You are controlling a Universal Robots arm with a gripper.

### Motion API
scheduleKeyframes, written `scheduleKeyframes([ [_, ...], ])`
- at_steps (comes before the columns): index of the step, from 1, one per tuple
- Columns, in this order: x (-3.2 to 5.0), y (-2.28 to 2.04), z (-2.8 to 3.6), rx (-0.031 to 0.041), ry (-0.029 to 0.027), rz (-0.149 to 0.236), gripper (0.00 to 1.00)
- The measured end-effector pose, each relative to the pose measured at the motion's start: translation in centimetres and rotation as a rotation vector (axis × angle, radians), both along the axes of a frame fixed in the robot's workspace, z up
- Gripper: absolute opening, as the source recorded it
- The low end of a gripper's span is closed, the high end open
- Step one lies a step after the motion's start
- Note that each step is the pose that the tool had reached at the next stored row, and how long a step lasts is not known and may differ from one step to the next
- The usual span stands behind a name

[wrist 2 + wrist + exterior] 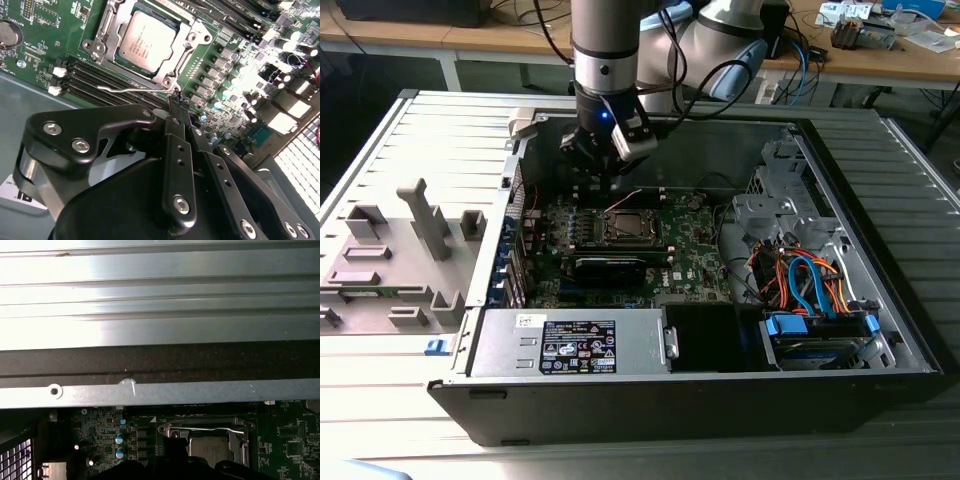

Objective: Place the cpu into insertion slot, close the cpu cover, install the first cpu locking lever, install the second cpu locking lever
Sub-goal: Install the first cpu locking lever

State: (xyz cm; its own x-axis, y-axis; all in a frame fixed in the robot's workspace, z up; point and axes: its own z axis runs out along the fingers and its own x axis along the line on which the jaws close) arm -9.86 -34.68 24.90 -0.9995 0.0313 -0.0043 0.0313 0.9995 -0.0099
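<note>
An open desktop computer case (820,360) lies on its side on a ribbed grey table (380,130). A white-and-black sticker (578,347) sits on the power supply near the front; its print is too small to read. Faint etched lines mark the top of the cpu (146,44), also unreadable.

The arm (605,50) comes straight down into the case, and the gripper (603,165) hangs just above the motherboard (695,250), at the far edge of the insertion slot (632,226). In the second wrist view the black fingers (179,122) are pressed together, their tips touching the end of a thin wire lever (125,90) that runs along one side of the slot; whether they actually pinch it is hard to tell.

The cpu sits in the slot, and the cpu cover (172,70) lies flat around it as a silvery frame. In the first wrist view another wire lever (207,429) crosses the frame's edge.

Long black memory slots (95,82) lie beside the slot. Orange and blue cables (800,280) bunch at the exterior view's right.
</note>
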Motion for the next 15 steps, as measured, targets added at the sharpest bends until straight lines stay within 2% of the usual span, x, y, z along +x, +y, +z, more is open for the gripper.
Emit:
scheduleKeyframes([
  [9,0.12,0.96,-1.11,0.0001,-0.0001,0.008,0.11],
  [15,0.12,1.16,-1.94,0.0,0.0,0.027,0.11],
])
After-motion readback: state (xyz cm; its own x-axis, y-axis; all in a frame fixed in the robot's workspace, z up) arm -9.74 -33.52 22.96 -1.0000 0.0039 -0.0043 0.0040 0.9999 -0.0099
